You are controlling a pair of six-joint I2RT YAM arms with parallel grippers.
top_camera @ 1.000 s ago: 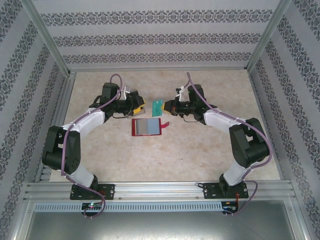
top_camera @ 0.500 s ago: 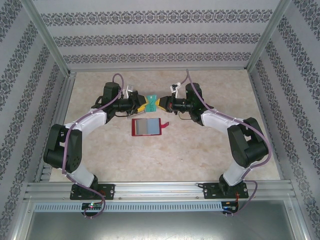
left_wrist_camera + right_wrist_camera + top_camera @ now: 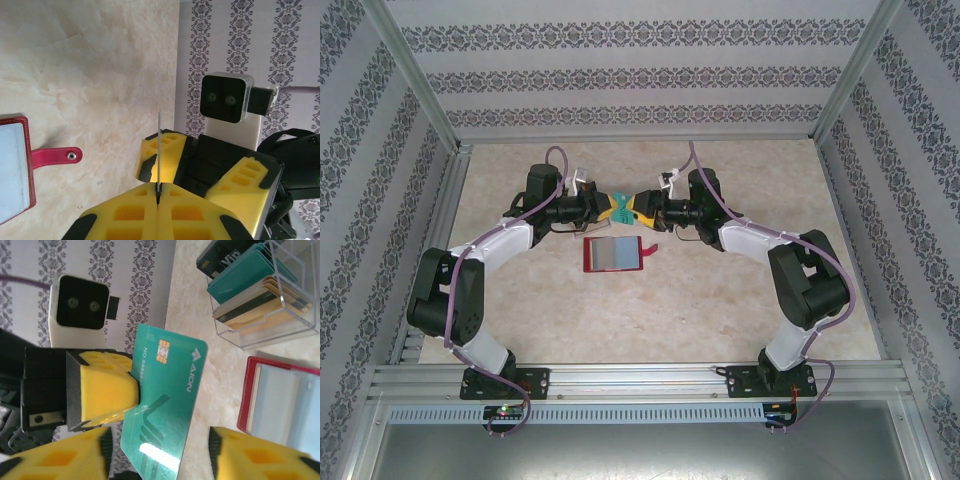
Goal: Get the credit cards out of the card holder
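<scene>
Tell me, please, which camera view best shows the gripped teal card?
The right wrist view: the teal card faces the lens, chip and lettering readable. The left wrist view sees it edge-on, a thin line pinched in the left gripper. The top view gives a tiny teal patch.

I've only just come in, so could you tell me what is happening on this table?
The two arms meet over the table at a teal card. The left end effector is shut on its edge, while the right end effector stands open around it, so it looks like a hand-over. The red card holder lies open close by, and a clear box holds other cards.
</scene>
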